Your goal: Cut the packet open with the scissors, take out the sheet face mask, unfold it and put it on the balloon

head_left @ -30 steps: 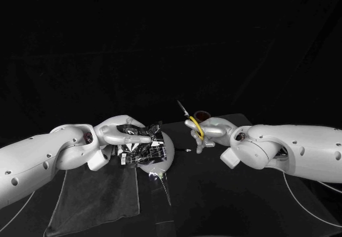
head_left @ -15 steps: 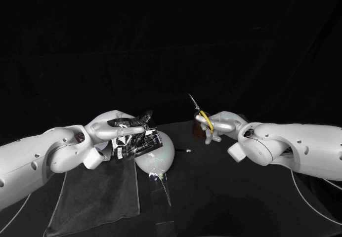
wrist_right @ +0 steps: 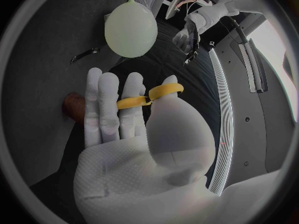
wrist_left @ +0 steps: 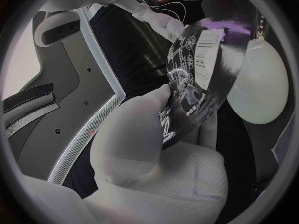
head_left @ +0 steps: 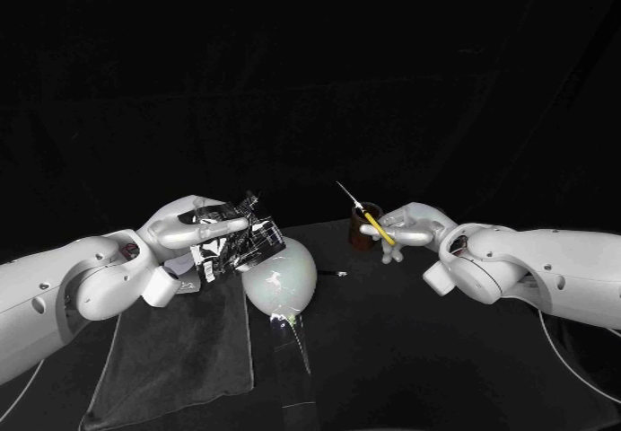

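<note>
In the head view my left hand (head_left: 192,230) holds the dark printed packet (head_left: 237,240) upright, just above and left of the pale balloon (head_left: 284,279) on the table. The left wrist view shows the packet (wrist_left: 194,79) pinched between my fingers, with the balloon (wrist_left: 261,84) behind it. My right hand (head_left: 409,230) grips the yellow-handled scissors (head_left: 375,224), whose thin blade points up and toward the packet. In the right wrist view the yellow handles (wrist_right: 149,97) ring the fingers of my right hand (wrist_right: 134,134), and the balloon (wrist_right: 131,29) lies beyond.
A brown cup-like object (head_left: 362,235) stands right behind the scissors. A dark cloth (head_left: 181,346) is spread on the table under my left arm. A small metal piece (head_left: 339,272) lies between balloon and right hand. A clear plastic strip runs from the balloon toward the front.
My left hand has lifted the packet up and left, uncovering more of the balloon. My right hand has carried the scissors to the right and slightly lower.
</note>
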Motion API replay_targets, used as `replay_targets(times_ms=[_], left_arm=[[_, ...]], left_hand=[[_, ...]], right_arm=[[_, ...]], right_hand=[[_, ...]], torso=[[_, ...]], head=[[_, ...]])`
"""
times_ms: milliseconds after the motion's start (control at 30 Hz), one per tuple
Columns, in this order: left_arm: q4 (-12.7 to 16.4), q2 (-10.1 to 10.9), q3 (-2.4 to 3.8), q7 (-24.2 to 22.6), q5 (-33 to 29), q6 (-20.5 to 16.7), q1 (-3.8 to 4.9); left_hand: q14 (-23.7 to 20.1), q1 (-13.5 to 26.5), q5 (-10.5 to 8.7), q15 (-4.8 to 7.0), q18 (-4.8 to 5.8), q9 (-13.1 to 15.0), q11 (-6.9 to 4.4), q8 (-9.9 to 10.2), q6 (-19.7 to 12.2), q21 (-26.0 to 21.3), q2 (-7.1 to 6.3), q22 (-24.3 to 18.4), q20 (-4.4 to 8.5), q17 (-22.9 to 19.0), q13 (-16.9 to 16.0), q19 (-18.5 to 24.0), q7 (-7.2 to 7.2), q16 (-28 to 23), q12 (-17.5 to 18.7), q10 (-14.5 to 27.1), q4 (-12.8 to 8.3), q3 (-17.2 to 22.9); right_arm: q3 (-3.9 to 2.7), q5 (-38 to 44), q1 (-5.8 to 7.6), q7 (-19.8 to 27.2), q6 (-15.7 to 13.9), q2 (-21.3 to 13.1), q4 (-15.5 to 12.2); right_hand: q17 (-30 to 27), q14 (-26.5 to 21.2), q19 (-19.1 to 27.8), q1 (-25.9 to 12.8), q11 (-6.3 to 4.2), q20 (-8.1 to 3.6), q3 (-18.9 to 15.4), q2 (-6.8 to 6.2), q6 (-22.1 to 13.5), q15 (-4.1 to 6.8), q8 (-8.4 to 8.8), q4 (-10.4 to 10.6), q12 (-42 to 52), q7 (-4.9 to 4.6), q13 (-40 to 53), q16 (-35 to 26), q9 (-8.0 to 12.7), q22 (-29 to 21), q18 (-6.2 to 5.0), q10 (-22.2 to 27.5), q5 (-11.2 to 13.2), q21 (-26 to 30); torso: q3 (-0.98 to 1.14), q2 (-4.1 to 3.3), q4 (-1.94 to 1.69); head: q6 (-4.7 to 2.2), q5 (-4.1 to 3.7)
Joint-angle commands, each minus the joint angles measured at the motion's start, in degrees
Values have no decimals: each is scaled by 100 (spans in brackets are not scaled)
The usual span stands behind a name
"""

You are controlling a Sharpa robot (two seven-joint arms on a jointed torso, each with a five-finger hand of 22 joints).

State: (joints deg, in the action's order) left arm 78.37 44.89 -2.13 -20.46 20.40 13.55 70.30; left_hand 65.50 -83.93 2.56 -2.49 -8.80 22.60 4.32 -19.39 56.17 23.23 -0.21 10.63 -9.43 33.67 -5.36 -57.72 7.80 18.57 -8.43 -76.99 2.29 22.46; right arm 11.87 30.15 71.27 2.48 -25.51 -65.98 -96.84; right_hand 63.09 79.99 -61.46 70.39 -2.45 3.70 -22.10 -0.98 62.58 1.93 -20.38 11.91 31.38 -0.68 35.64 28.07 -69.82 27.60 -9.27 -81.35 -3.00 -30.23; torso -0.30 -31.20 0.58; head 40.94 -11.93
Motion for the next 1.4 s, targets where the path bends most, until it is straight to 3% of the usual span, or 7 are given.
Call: replay_targets(times_ms=[33,200,367,800,1067,1300,1400], left_arm=[[62,33,4,-107,-207,-141,-12],[112,82,3,-107,-214,-171,-24],[138,133,-1,-115,-163,-227,-68],[229,412,-7,-326,264,-588,-471],[145,664,-10,-427,815,-666,-724],[-83,780,-31,-401,1475,-549,-888],[-212,780,-52,-400,1755,-547,-959]], left_hand=[[-38,-9,19,19,-101,140,-26,-16,46,37,72,8,-2,8,-7,53,-1,1,-3,14,-171,141],[-38,-9,19,19,-101,140,-26,-16,46,37,72,8,-2,8,-7,53,-1,1,-3,14,-171,141],[-37,-8,19,19,-102,140,-26,-15,46,41,72,11,-1,9,-8,54,1,2,-4,13,-173,141],[-35,-1,19,18,-103,143,-25,-15,48,53,60,20,-1,11,-10,61,0,2,-4,15,-179,135],[-47,-1,19,16,-102,146,-26,-13,49,64,48,29,-2,10,-9,77,-5,-6,2,28,-190,132],[-73,2,19,13,-96,146,-25,-5,50,82,21,45,-6,6,-7,117,-5,-25,18,54,-213,124],[-113,3,20,1,-89,142,-17,10,41,93,13,58,-12,-6,1,169,1,-61,44,92,-230,130]], right_arm=[[-3,335,-16,-21,-21,-6,16],[-2,356,-41,-9,-60,-3,16],[-2,291,-59,87,-176,22,-6],[-3,20,-89,366,-418,101,82],[-4,-103,-102,452,-469,170,187],[-4,-160,-104,488,-490,204,248],[-5,-176,-105,500,-493,214,272]], right_hand=[[-19,-160,41,1814,-6,5,5,1749,23,178,35,-39,759,-21,-13,-51,9,7,-108,-54,-9,20],[-19,-160,41,1814,-6,5,5,1749,23,178,35,-39,759,-21,-13,-51,9,7,-108,-54,-9,20],[-9,-147,41,1834,-6,5,17,1762,37,179,48,-44,766,-21,9,-28,18,10,-109,-66,-10,18],[14,-122,34,1847,-8,4,33,1769,60,182,55,-44,798,-19,52,26,24,14,-110,-89,-9,13],[9,-120,32,1850,-9,4,35,1766,66,183,57,-44,780,-18,35,14,26,15,-111,-91,-8,12],[7,-120,32,1850,-9,4,35,1766,67,183,57,-44,778,-18,34,10,26,16,-111,-91,-8,12],[7,-120,32,1850,-9,4,35,1766,67,183,57,-44,778,-18,34,10,26,16,-111,-91,-8,12]], torso=[[-2,-2,1],[0,-6,-1],[8,-2,-7],[-18,9,-16],[-6,3,-11],[-10,5,-7],[-10,6,-12]], head=[[12,26],[6,70],[1,195],[66,645],[122,1018],[221,1501],[262,1609]])
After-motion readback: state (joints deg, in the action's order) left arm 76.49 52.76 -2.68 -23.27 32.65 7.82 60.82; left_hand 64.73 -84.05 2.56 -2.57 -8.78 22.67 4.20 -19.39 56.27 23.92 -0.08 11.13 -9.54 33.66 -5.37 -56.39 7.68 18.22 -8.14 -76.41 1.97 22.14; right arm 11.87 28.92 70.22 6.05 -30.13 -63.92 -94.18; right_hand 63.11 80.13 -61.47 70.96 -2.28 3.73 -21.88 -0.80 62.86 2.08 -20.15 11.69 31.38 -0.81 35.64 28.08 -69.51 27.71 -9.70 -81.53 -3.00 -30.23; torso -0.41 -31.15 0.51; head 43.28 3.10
